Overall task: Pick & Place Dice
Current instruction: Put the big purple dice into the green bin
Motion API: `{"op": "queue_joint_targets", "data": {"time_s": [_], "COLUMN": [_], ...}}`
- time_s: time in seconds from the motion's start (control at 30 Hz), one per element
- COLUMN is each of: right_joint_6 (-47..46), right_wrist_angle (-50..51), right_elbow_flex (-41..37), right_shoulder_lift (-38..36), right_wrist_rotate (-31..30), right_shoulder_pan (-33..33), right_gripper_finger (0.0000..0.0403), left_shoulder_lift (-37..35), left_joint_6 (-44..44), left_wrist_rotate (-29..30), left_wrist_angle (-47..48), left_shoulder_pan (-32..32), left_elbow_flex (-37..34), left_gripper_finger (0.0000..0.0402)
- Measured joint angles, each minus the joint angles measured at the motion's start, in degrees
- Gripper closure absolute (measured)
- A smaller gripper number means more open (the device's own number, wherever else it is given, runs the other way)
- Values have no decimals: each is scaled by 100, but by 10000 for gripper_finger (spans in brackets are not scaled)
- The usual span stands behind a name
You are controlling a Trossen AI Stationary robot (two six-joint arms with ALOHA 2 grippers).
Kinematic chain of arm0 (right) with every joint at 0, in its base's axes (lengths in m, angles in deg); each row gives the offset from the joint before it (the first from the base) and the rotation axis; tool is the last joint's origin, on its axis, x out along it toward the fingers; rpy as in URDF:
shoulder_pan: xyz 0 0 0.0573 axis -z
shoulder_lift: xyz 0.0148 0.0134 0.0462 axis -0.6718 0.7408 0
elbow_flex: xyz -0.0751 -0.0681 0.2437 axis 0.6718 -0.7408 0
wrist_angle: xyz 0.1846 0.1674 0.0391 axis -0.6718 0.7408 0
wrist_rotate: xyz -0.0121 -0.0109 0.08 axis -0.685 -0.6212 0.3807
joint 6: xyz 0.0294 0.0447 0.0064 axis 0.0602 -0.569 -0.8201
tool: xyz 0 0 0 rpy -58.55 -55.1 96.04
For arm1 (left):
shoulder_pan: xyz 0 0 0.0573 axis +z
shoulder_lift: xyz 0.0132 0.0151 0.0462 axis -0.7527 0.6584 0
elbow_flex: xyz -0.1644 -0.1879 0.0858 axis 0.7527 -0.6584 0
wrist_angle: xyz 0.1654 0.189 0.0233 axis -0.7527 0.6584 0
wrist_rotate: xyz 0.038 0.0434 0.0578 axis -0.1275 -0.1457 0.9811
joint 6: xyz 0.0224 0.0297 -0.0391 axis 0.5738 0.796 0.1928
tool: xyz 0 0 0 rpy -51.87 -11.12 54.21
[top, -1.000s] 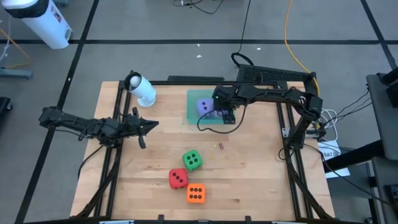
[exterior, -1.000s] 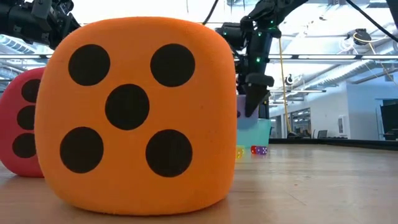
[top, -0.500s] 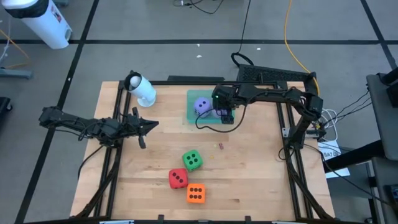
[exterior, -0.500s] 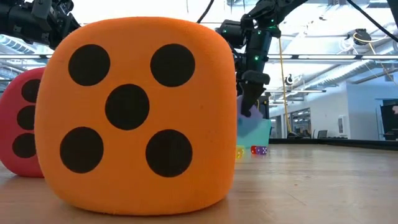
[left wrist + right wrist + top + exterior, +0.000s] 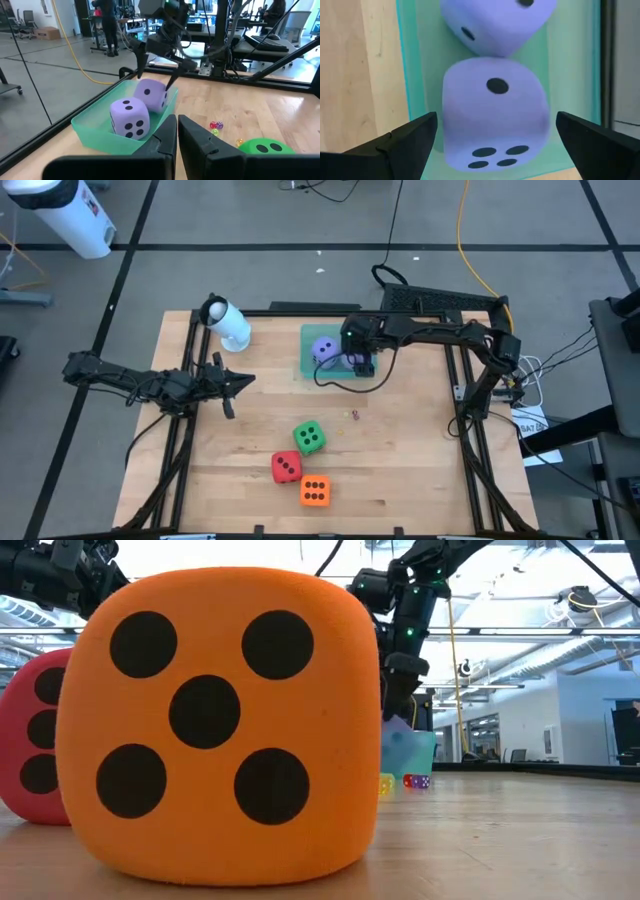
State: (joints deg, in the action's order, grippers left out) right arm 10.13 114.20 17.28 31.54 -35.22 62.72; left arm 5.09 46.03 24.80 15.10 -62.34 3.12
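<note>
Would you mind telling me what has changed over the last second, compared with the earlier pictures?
The right gripper spread its fingers fully, letting go of a purple die in the teal tray, and rose slightly. The left gripper, shut, and the green die, red die and orange die stayed put.

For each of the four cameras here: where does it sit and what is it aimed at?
High: overhead, straight down; both arms, flat translucent teal tray.
Low: tabletop level, orange soft die fills it.
Left wrist: past the shut left tool toward two light purple dice.
Right wrist: open right tool straddling them.
Wrist views share the purple dice.
</note>
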Motion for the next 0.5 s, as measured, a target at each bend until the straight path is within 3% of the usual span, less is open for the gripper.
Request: {"op": "queue_joint_targets", "data": {"time_s": [0.23,0.37,0.5], "right_joint_6": [16,-116,-158], "right_wrist_angle": [-157,-219,-427], "right_elbow_flex": [4,4,4], "right_shoulder_lift": [-325,-607,-883], "right_wrist_rotate": [-886,-694,-256], "right_shoulder_pan": [-81,-73,-87], "right_gripper_finger": [4,17,74], "left_shoulder_lift": [0,0,0], "left_joint_6": [11,14,11], "left_wrist_rotate": [0,0,0], "left_wrist_angle": [2,1,0], "left_shoulder_pan": [0,0,0], "left_elbow_flex": [0,0,0], "left_gripper_finger": [373,373,373]}}
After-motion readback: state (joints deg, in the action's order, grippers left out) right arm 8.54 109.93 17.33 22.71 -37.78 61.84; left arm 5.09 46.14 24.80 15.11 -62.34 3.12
